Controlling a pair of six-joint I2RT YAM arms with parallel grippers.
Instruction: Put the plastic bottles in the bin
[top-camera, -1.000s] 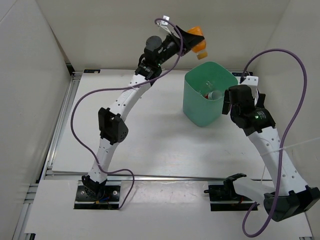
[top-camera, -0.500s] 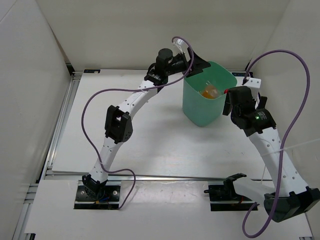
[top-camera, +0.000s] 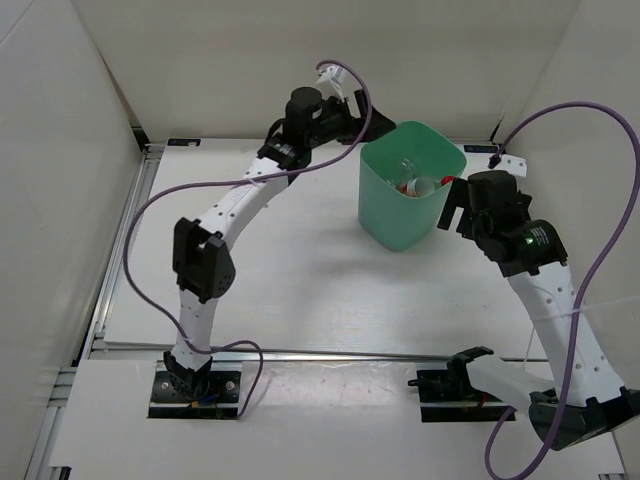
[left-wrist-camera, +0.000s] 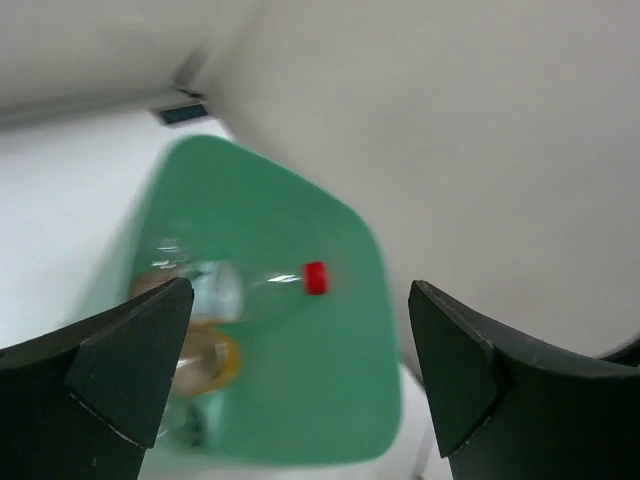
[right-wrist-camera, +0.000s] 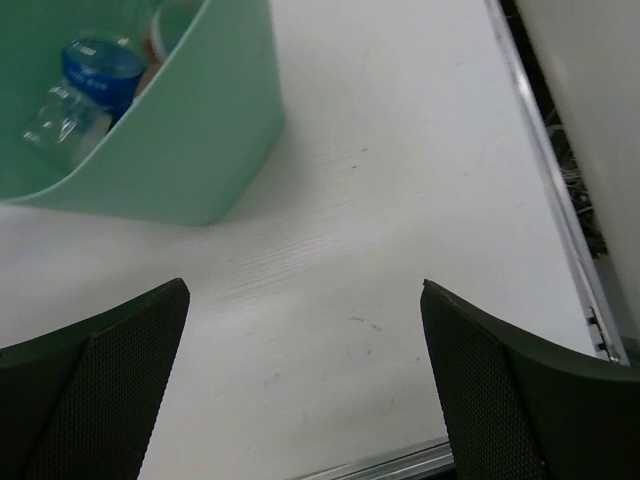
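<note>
Spread, empty left jaws at the 10 o'clock rim of the bin (top-camera: 395, 225); spread, empty right jaws at its 3 o'clock, over the counter (top-camera: 300, 280); inside, red-capped bottle (left-wrist-camera: 285, 283), blue-labelled bottle (right-wrist-camera: 95, 65), orange bottle (left-wrist-camera: 205, 358); none seen outside; judged essentially complete.

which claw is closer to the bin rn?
Right. Right claw is just beside the bin, at its right wall; left claw hangs above and behind its back-left rim.
</note>
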